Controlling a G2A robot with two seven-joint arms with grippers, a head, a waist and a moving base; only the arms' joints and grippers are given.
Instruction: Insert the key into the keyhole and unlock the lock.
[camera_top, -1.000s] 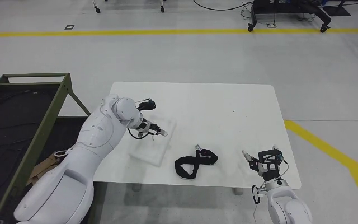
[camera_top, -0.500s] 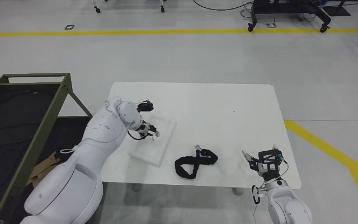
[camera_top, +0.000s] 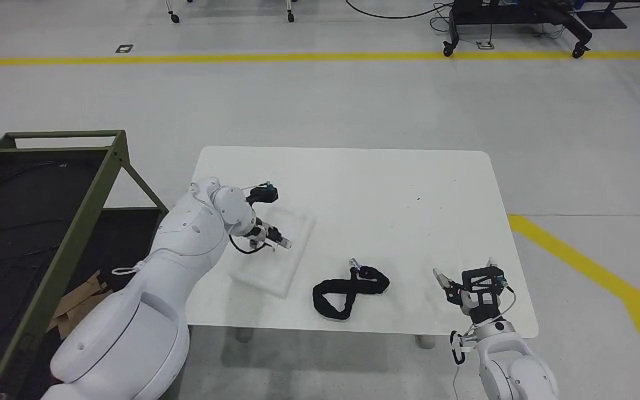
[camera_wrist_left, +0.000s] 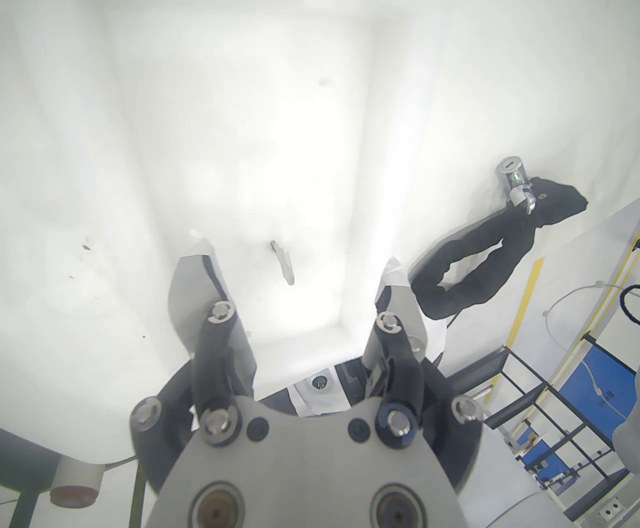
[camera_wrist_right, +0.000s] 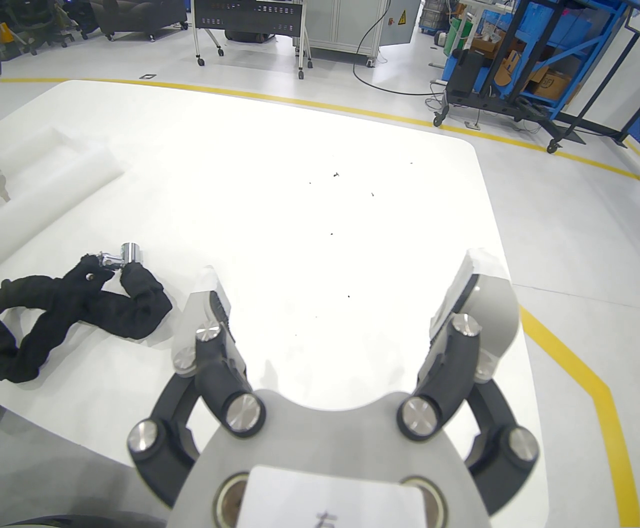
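Note:
A small silver key stands upright in the white foam tray at the table's left. My left gripper hovers just above it, open, with one finger on either side of the key and not touching it. In the top view the left gripper is over the tray's middle. The lock is a black fabric-covered loop with a silver keyhole cylinder, lying on the table right of the tray. My right gripper is open and holds nothing near the table's front right corner, well apart from the lock.
The white table has rounded corners, and a few dark specks mark its middle. A green metal frame stands off its left side. Yellow floor lines run behind and to the right.
The left arm's elbow has swung in, and its gripper drew back slightly over the tray. The right arm, the lock and the key have stayed put.

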